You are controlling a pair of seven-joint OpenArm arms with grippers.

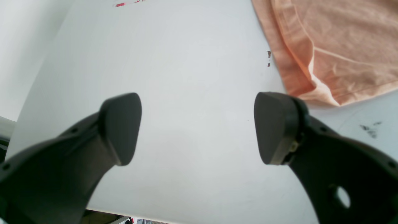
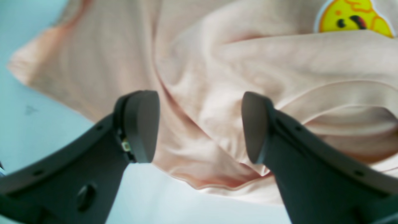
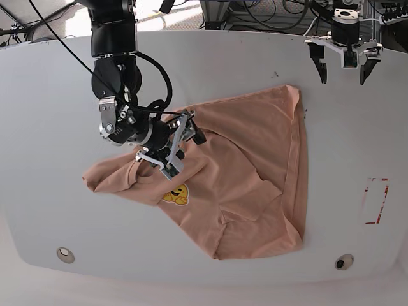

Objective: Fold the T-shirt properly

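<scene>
Peach cotton T-shirt (image 3: 255, 166), rumpled, soft folds

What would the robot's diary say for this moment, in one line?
stage: mid-fold | salmon-peach cotton T-shirt: rumpled on white table | right gripper: open over shirt | left gripper: open, clear of shirt
</scene>
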